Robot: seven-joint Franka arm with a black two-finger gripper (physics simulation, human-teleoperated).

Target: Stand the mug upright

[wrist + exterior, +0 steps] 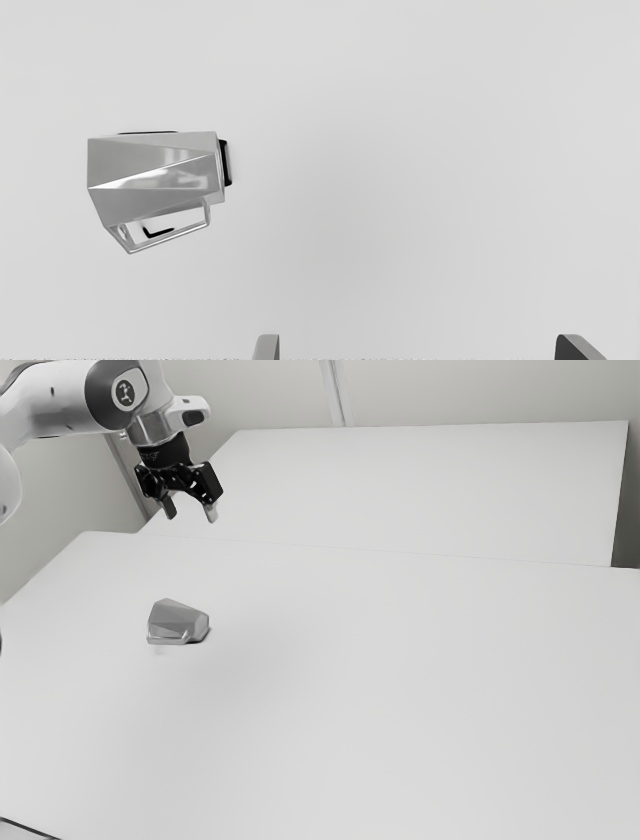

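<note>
"White table [400, 690] takes up most of the ext. view, lower L to lower R. Where's the mug?"

"L of centre in the frame, mid-ht. Grey mug [178, 622], faceted, lying on its side on the table. Wider end twd the frame's L, narrower end twd the R."

"And the arm?"

"White & grey arm [60, 405] comes in at the upper L. Black gripper [190, 517] hangs off it, upper L of the frame, tips down, well above the table. In the pic it's higher than the mug, w/ clear space b/w the two."

"Gripper state?"

"Fingers [210, 513] wide apart, nothing b/w them."

"What's in the bkgd?"

"Another white surface [430, 480], upper R, past the table's far edge. Pale wall [280, 390] along the top."

"OK, wrist view next. Same story?"

"Same. Both fingers in sight, a broad gap b/w them, neither touching the mug."

"Where's the mug rel. to them?"

"Ahead of the fingers & off to one side, outside the gap's line. It's on its side here too, narrower end twd that line. Shiny facets run lengthwise."

"Handle?"

"Angular, open-framed handle [170, 238], on the mug's side nearer the gripper [422, 347]. Dark patch [227, 162] right at the narrower end."
</note>
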